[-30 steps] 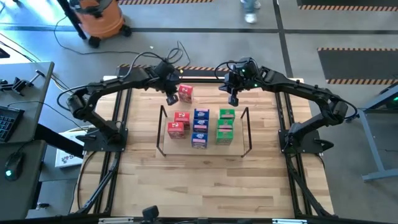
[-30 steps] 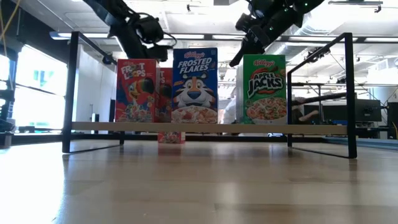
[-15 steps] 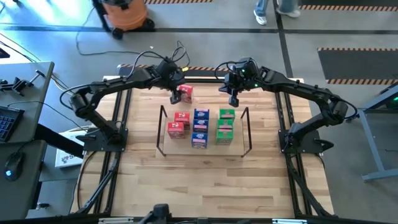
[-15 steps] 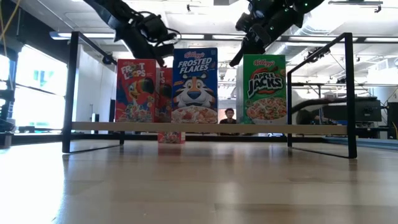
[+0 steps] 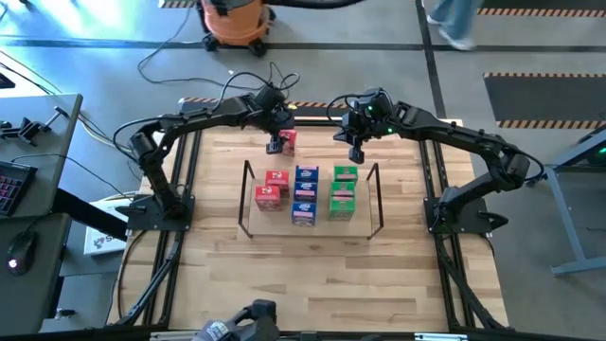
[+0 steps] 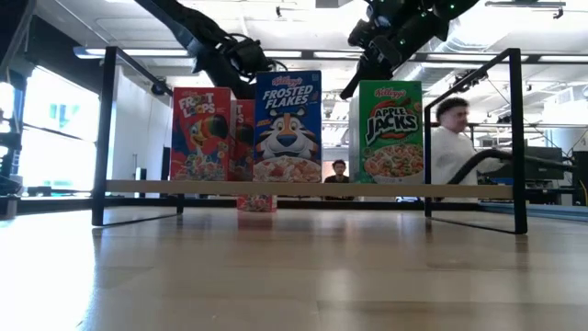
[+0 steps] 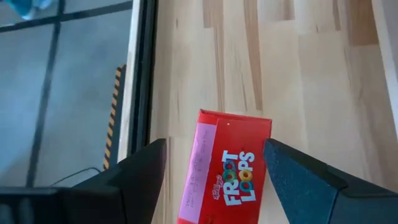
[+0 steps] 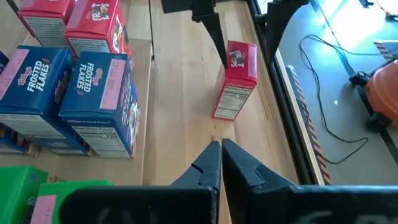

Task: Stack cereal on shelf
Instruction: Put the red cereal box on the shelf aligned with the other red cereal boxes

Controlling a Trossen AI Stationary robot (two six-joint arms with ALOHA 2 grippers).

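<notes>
A red Froot Loops cereal box (image 8: 236,81) stands upright on the wood behind the shelf (image 5: 377,201), also seen in the high view (image 5: 287,140). My left gripper (image 5: 276,142) is open and hangs over it. Its two fingers (image 7: 143,171) flank the box's top (image 7: 227,165), and I see no touch. The black wire shelf holds red (image 5: 271,188), blue (image 5: 305,194) and green (image 5: 343,192) cereal boxes upright on its board. My right gripper (image 8: 221,158) is shut and empty, hovering above the shelf's far right corner (image 5: 355,152).
Black rail frame (image 5: 194,152) borders the tabletop. Bare wood (image 5: 312,275) lies in front of the shelf. An orange vacuum (image 5: 235,21) and cables (image 5: 180,57) are on the floor beyond the far edge. A person (image 6: 450,138) shows behind the table in the low view.
My left gripper has moved toward the table's right and slightly down, from beside the loose red box to over it. It has rolled about its own line and opened. The box has shifted slightly to the right. My right gripper has kept still.
</notes>
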